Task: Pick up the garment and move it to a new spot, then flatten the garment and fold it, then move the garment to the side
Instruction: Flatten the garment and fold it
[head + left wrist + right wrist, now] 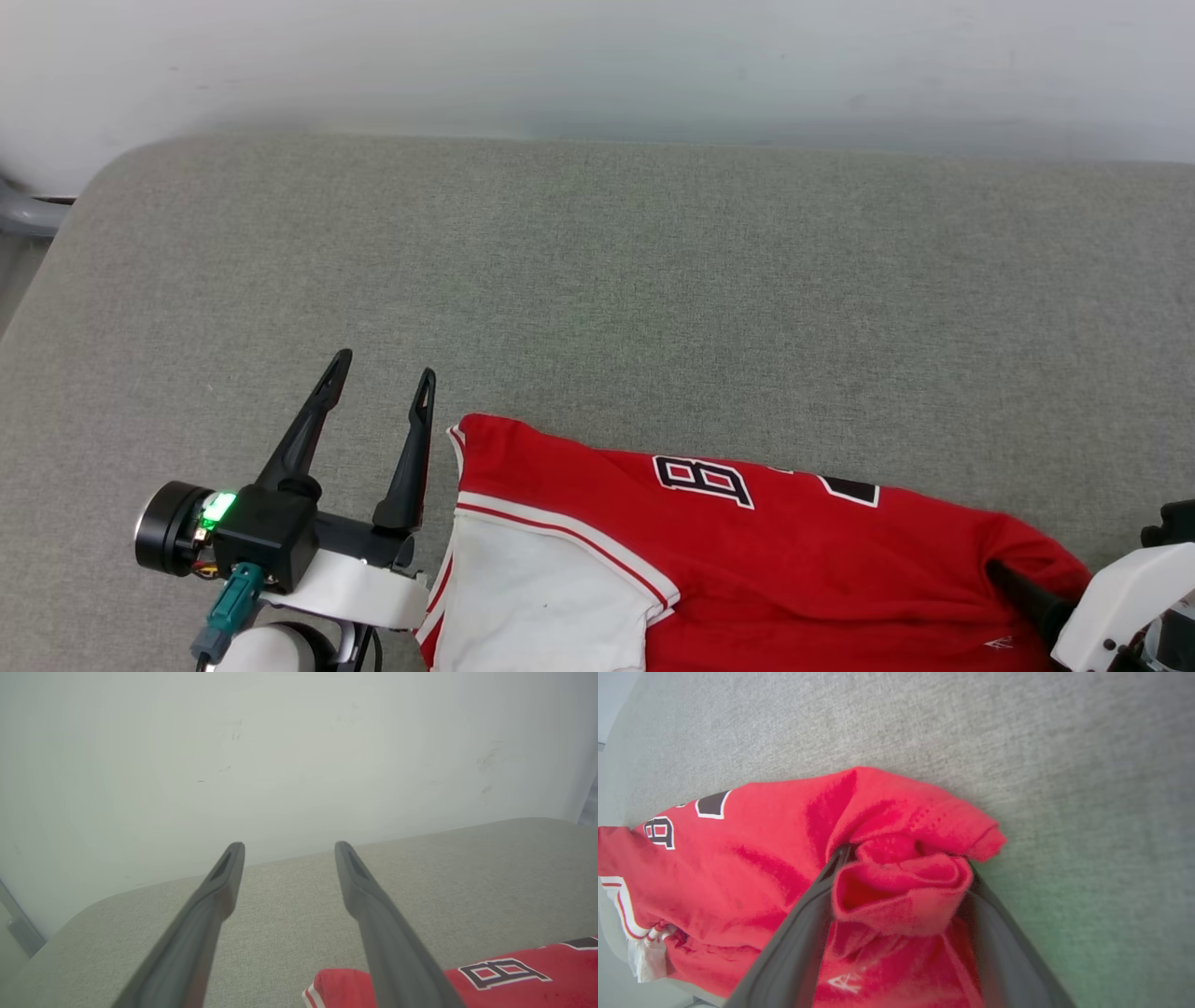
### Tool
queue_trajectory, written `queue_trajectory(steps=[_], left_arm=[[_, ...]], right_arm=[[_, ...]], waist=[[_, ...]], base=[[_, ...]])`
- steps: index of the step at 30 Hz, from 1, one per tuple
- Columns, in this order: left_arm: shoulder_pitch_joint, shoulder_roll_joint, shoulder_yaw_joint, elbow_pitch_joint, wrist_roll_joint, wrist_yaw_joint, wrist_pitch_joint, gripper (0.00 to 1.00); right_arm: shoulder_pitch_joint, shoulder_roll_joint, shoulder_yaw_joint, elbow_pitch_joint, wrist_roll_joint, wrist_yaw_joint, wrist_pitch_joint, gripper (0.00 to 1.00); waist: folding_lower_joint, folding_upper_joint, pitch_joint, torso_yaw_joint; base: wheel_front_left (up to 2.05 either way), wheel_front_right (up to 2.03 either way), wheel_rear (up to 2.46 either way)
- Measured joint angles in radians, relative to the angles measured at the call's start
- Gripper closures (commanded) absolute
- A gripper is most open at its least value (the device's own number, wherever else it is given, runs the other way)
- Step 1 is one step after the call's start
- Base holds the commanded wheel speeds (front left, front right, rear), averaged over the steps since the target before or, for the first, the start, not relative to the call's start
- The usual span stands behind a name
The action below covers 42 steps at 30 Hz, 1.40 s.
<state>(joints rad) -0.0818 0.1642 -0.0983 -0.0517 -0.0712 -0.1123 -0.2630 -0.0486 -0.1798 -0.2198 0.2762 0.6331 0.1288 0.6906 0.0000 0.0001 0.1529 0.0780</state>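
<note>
Red with one white sleeve (pixel 541 597) showing, the garment (pixel 794 560) lies rumpled on the grey bench (pixel 597 280). It fills the head view from 6 o'clock round to 4 o'clock and runs off the bottom edge. A black letter B (pixel 702 479) sits near its far edge, toward 12 o'clock. The left claw (pixel 386 364) hangs at 8 o'clock in that view, its two fingers spread wide and pointing toward 12 o'clock, with only bare bench between them. The garment starts just beside this claw, at its 3 o'clock: a striped edge lies close to the nearer finger, with a thin strip of bench between the two. In the left wrist view the same red corner shows at 5 o'clock, partly behind one finger (pixel 387 942), and both tips point over the bench toward a pale wall (pixel 299 756). The right claw (pixel 908 863) is at the garment's other end, at 4 o'clock in the head view, where one dark finger pokes into the red cloth. Its wrist view shows the jaws standing as wide as the left claw's, with a thick bunched roll of red cloth between them that touches both fingers. The roll looks puffy and loose rather than pinched. Past the roll, toward 12 o'clock in that view, is bare bench.
</note>
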Motion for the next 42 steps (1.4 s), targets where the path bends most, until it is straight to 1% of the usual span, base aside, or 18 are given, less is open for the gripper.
queue_trajectory(steps=[1, 3, 4, 17, 21, 28, 31, 36, 42], left_arm=[[0.003, -0.002, 0.002, 0.002, 0.001, -0.002, 0.000, 0.00], [0.007, -0.006, 0.003, 0.006, 0.006, -0.004, 0.000, 0.00], [0.007, -0.007, 0.004, 0.007, 0.007, -0.007, 0.000, 0.00], [0.014, -0.010, 0.011, 0.018, 0.007, -0.016, 0.000, 0.00], [0.015, -0.010, 0.012, 0.021, 0.007, -0.017, 0.000, 0.00], [0.016, -0.015, 0.015, 0.026, 0.004, -0.017, 0.000, 0.00], [0.018, -0.020, 0.015, 0.031, -0.002, -0.017, 0.000, 0.00], [0.035, -0.034, 0.013, 0.038, -0.005, -0.017, 0.000, 0.00], [0.055, -0.046, 0.014, 0.041, -0.012, -0.017, 0.000, 0.00]], right_arm=[[0.000, 0.001, 0.008, 0.002, 0.003, 0.000, -0.003, 0.00], [0.000, -0.001, 0.018, 0.013, 0.008, 0.000, -0.013, 0.72], [0.000, -0.004, 0.023, 0.019, 0.007, 0.000, -0.021, 1.00], [-0.021, -0.058, 0.040, 0.120, -0.015, 0.005, -0.159, 1.00], [-0.037, -0.100, 0.033, 0.151, -0.039, 0.008, -0.199, 1.00], [-0.054, -0.202, -0.050, 0.208, -0.107, 0.003, -0.234, 1.00], [-0.066, -0.218, -0.074, 0.213, -0.120, 0.003, -0.241, 1.00], [-0.058, -0.217, -0.062, 0.170, -0.144, 0.003, -0.218, 1.00], [0.001, -0.195, -0.002, 0.007, -0.147, 0.002, -0.136, 1.00]], waist=[[0.0000, -0.0001, -0.003, -0.001], [0.0000, 0.0000, -0.008, -0.003], [0.0000, 0.0000, -0.010, -0.004], [0.0000, 0.0000, -0.020, -0.017], [0.0000, 0.0000, -0.023, -0.022], [0.0000, -0.0001, -0.033, -0.025], [0.0000, 0.0000, -0.042, -0.025], [0.0001, 0.0000, -0.067, -0.023], [0.0000, 0.0000, -0.100, -0.025]], base=[[0.00, 0.00, 0.00], [0.00, 0.00, 0.00], [0.00, 0.00, 0.00], [0.00, 0.00, 0.00], [0.00, 0.00, 0.00], [0.00, 0.00, 0.00], [0.00, 0.00, 0.00], [0.00, 0.00, 0.00], [0.00, 0.00, 0.00]])
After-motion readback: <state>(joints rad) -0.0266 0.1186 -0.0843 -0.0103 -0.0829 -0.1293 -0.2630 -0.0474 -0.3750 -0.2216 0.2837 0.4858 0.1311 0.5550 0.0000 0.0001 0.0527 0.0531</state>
